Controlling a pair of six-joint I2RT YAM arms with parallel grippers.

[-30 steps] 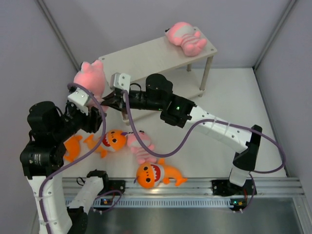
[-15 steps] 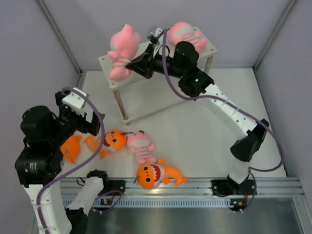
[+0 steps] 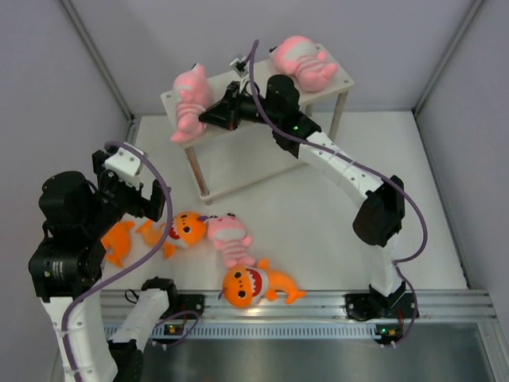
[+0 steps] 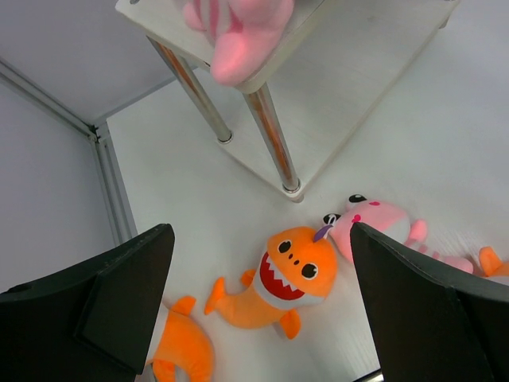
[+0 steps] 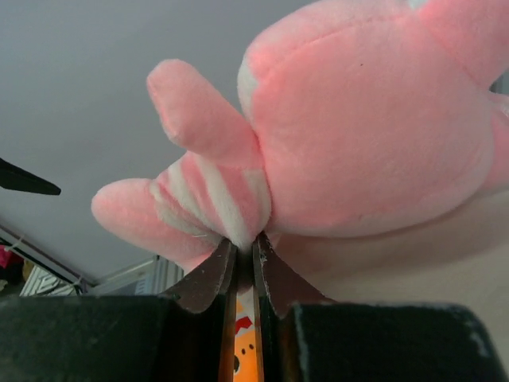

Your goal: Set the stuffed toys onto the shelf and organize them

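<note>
The shelf [image 3: 262, 83] stands at the back. A pink toy [image 3: 302, 62] lies on the right end of its top board. My right gripper [image 3: 215, 117] is shut on a second pink toy [image 3: 191, 103] at the left end of the top board; part of the toy hangs over the front edge [image 4: 238, 36]. In the right wrist view the gripper [image 5: 239, 247] pinches the toy's striped belly [image 5: 215, 199]. My left gripper [image 3: 145, 199] is open and empty above an orange shark [image 3: 184, 229] [image 4: 290, 274]. On the floor lie a third pink toy [image 3: 229, 239] and two more sharks [image 3: 254, 285] [image 3: 118, 241].
The shelf's metal legs [image 4: 274, 143] and lower board [image 4: 342, 103] stand just behind the floor toys. Grey walls close in at left, back and right. A metal rail [image 3: 318, 302] runs along the near edge.
My right arm has carried the pink toy from beside the left gripper up and back, then lowered it onto the left end of the shelf top. The left arm has drawn back slightly.
</note>
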